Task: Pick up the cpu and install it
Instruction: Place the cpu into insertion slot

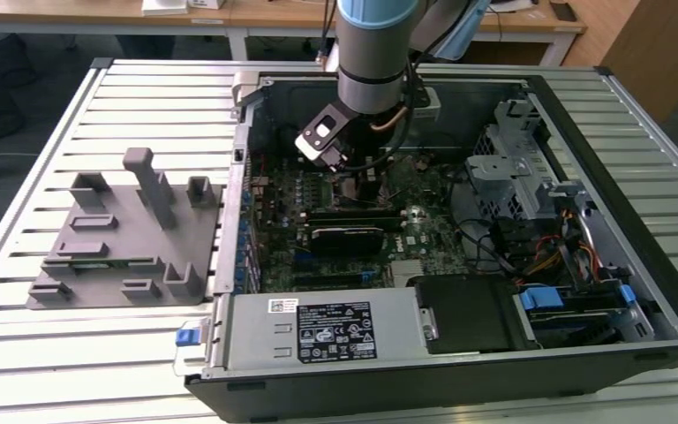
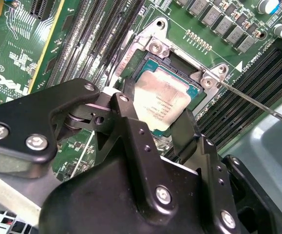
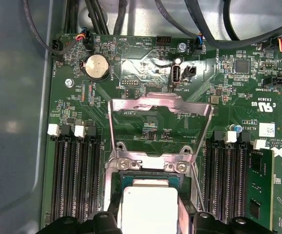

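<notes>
While the cpu (image 2: 162, 102) sits at the open socket (image 2: 155, 46) inside the case (image 1: 433, 389), the fingers (image 2: 131, 126) pinch its two opposite edges, the right hold, I judge, for a light, stiff, slick-topped chip whose underside contacts are fragile.

**A:** What do I log apart from the job itself?

**B:** From my console I list:
- a slatted table (image 1: 68, 353)
- a grey fixture (image 1: 116, 238) lying on it, at the exterior view's left
- an open computer case (image 1: 433, 389) just beside the fixture

Inside the case I see a green motherboard (image 1: 292, 190), a labelled power supply (image 1: 315, 327) and a metal drive cage (image 1: 516, 168).

**A:** And the first wrist view?

**B:** I count a coin battery (image 3: 97, 66), two banks of black memory slots (image 3: 75, 175), and a raised metal load plate (image 3: 160, 103) between them
</notes>
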{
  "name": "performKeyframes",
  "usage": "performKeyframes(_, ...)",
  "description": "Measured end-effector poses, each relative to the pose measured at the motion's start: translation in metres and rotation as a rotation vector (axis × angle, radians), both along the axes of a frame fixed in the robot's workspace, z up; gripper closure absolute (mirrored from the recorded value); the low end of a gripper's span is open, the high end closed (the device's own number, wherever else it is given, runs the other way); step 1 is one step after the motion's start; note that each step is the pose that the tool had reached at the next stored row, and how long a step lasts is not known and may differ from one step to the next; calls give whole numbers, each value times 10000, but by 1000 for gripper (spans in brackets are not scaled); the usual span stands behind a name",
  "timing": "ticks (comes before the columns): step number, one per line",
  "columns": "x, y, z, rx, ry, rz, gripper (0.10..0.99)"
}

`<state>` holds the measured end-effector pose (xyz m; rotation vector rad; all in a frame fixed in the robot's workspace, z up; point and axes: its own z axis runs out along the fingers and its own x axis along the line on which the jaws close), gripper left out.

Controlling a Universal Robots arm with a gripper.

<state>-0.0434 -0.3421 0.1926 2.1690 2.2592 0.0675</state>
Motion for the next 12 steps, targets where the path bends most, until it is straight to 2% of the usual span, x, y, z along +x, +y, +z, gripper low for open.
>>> performKeyframes(10, 0, 0, -2, 2, -2, 1, 537)
performKeyframes(11, 0, 0, -2, 2, -1, 0, 475)
performKeyframes(12, 0, 0, -2, 2, -1, 1, 475)
